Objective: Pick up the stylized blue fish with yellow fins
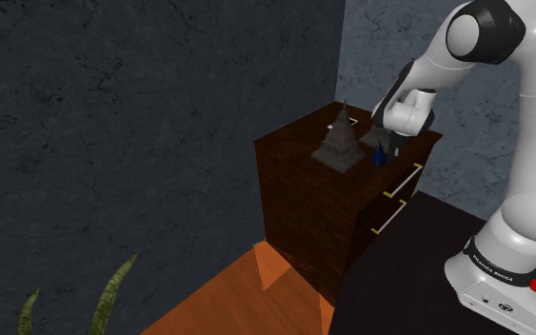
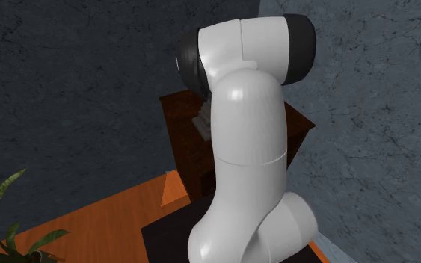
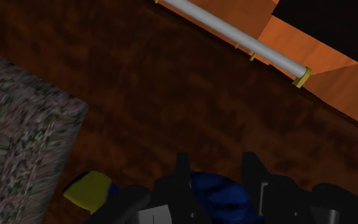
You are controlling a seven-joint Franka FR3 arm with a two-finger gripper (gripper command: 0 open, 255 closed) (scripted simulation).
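Your pincer (image 3: 217,167) is down on the dresser (image 1: 299,195) top, right beside the grey tiered statue (image 3: 18,127). The blue fish (image 3: 219,191) sits between the two black fingers. Its body fills the gap from one inner face to the other, so I read the pincer as closed partway and clasping the fish, not hanging open around it.

The yellow fin (image 3: 89,189) pokes out on the statue side, just off the statue's base. That would explain the grip: the fingers take the narrow body and leave the fins free.

In the shoulder view the fish (image 1: 380,154) is a small blue shape at the statue's (image 1: 340,143) foot, on the side nearer the drawer fronts, under the lowered hand (image 1: 387,141). It looks to be resting on the wood. With the statue this close, a straight lift is your safest move.
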